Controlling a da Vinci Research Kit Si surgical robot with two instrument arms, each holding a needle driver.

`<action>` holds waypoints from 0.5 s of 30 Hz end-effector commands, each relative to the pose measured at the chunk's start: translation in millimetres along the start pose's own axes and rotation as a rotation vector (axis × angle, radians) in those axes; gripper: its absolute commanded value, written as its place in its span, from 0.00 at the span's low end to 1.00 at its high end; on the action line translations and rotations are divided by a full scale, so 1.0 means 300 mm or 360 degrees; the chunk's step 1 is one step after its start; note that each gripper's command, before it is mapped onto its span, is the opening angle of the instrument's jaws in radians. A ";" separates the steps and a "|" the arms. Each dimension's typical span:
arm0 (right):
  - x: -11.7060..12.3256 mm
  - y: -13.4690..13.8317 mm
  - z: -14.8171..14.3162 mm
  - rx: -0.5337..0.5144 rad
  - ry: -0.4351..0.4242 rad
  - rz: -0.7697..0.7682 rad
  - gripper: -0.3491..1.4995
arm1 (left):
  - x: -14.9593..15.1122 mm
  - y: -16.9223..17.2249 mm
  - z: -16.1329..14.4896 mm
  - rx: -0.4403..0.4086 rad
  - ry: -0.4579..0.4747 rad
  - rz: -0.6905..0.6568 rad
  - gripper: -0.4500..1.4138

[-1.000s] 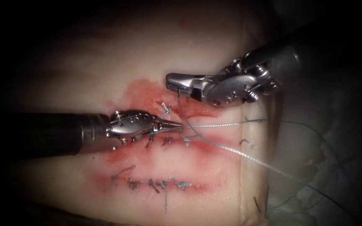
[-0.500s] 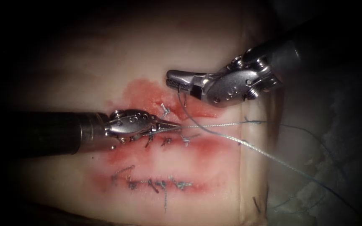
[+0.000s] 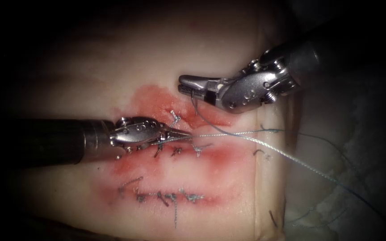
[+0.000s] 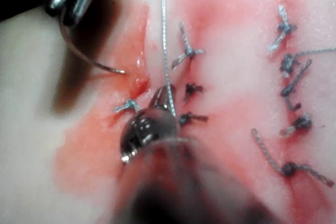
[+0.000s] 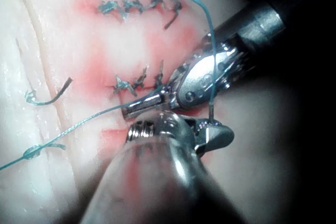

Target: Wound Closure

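- Left arm's slim steel needle driver (image 3: pixel 187 135): jaws clamped on the pale braided thread (image 3: pixel 228 134), low over the row of knotted grey stitches (image 3: pixel 175 151).
- Right arm's steel needle driver (image 3: pixel 183 87): jaws closed on the thin curved steel needle (image 4: pixel 89 62), gripped near its trailing end. The arc hangs below the jaws.
- Needle is out of the pale pork tissue (image 3: pixel 202 49). Its tip sits just over the patch of red fluid (image 3: pixel 148 98); contact there can't be resolved.
- My read of the step: thread control, with the left tool anchoring the strand and the right one carrying the needle.
- To do it well, keep the tension even and in line with the stitch row, since a sideways pull could cut into soft tissue.
- Keep the needle tip clear of the surface so it doesn't scratch.
- Keep the long strand off the cut stitch tails — snag risk.
- Hold the right grip firm so the needle can't rotate in the jaws.
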 end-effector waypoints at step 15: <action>0.0031 -0.0020 0.0027 0.0109 0.0107 0.0356 0.00 | 0.000 0.001 0.002 0.0006 0.0032 0.0112 0.05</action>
